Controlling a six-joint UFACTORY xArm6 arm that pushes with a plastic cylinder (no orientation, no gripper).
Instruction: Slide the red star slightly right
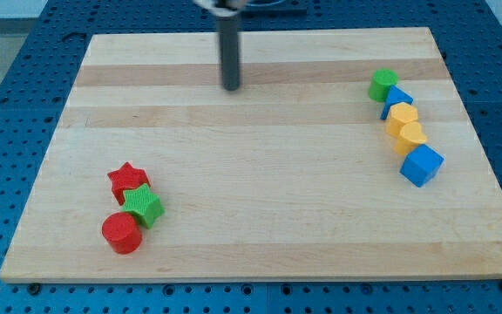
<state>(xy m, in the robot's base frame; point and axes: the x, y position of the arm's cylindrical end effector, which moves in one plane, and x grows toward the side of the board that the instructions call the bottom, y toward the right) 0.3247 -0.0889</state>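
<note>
The red star (127, 180) lies at the view's lower left on the wooden board (260, 218). A green star (144, 206) touches it just below and to the right, and a red cylinder (121, 233) sits below that. My tip (231, 88) is near the view's top centre, far up and to the right of the red star, touching no block.
At the view's right a chain of blocks runs downward: a green block (383, 85), a blue triangle (397, 98), a yellow block (401, 116), a yellow heart-like block (410, 136) and a blue cube (421, 165). A blue perforated table surrounds the board.
</note>
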